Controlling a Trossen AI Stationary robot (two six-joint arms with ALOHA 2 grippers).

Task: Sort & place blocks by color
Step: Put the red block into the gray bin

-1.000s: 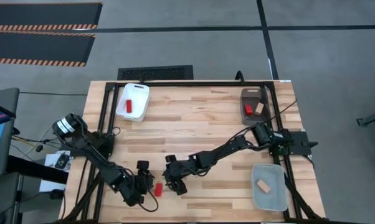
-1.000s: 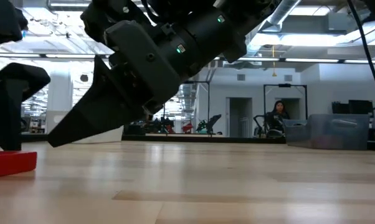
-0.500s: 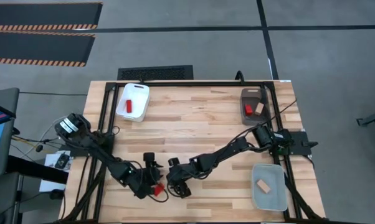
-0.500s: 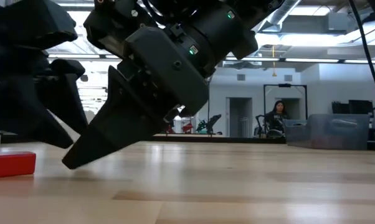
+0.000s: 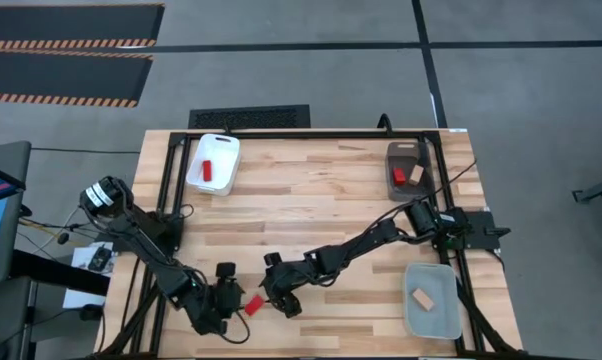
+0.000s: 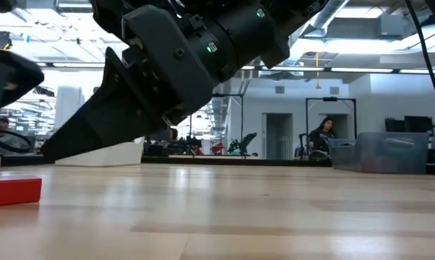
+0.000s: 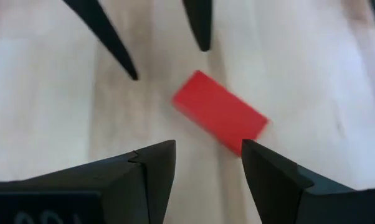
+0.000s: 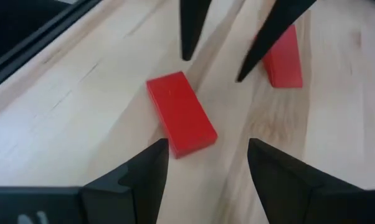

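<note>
We see a small flat red rectangular block point(image 5: 252, 302) with a matte painted face lying flat on the pale, finely grained butcher-block wooden table point(image 5: 311, 200), near its front edge, between the two grippers and touching neither. In the right wrist view a second red block point(image 8: 283, 56) lies just beyond the first one, behind the other arm's dark pointed fingers. The left gripper point(image 5: 224, 290) sits just beside the block on its left; its two tapered black fingers point(image 7: 271, 180) stand apart with bare wood between them. The right gripper point(image 5: 273, 293) sits just on the block's right, its smooth black wedge-shaped fingers point(image 8: 144, 177) likewise spread, holding nothing.

Farther out, a white rounded plastic tray point(image 5: 221, 150) at the far left holds one red block point(image 5: 207, 168); a brown tray point(image 5: 405, 150) at the far right holds a red block point(image 5: 398, 175) and a pale bare-wood block point(image 5: 416, 175); a clear tray point(image 5: 436, 318) near the front right holds another pale wood block point(image 5: 420, 298).

Compared with half a second ago, we find the left gripper drawn back from the block toward the table's left front, and the right arm's fingers raised a little in the low view, while the block rests where it was
</note>
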